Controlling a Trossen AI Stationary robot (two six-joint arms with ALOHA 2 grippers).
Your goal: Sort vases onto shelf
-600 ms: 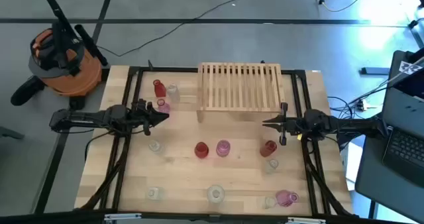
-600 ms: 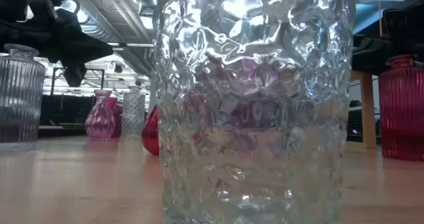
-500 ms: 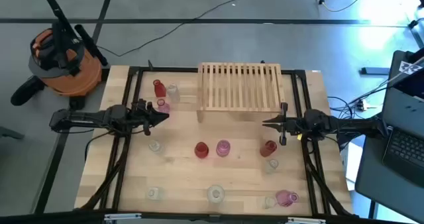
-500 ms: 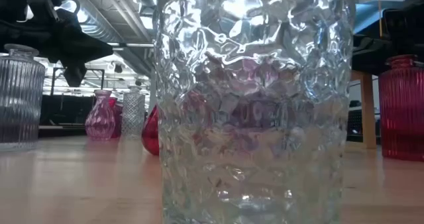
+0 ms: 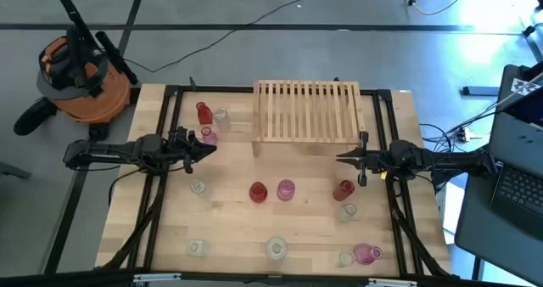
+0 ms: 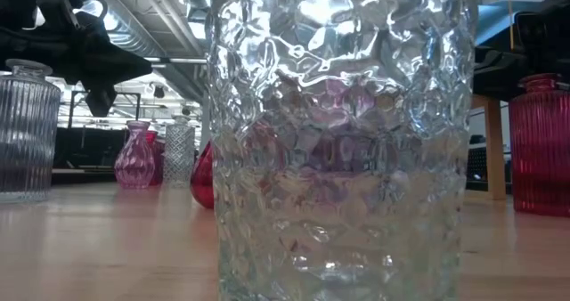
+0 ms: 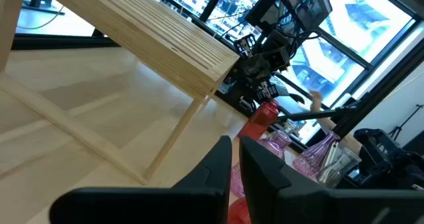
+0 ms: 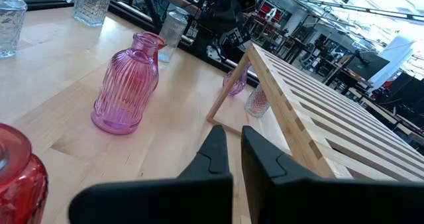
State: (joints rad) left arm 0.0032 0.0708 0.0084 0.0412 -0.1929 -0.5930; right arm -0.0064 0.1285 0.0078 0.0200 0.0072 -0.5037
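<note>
Plank desk (image 5: 229,227) spanning the scene. Slatted wooden shelf (image 5: 307,110) at far centre, bare of vases. Left end effector (image 5: 206,148) hovering left of the shelf, fingers closed, holding nothing. Right end effector (image 5: 343,159) hovering off the shelf's right near corner, fingers closed, holding nothing. Red vase (image 5: 258,191) and pink vase (image 5: 285,189) side by side at desk centre; clear vase (image 5: 276,249) at near edge.
</note>
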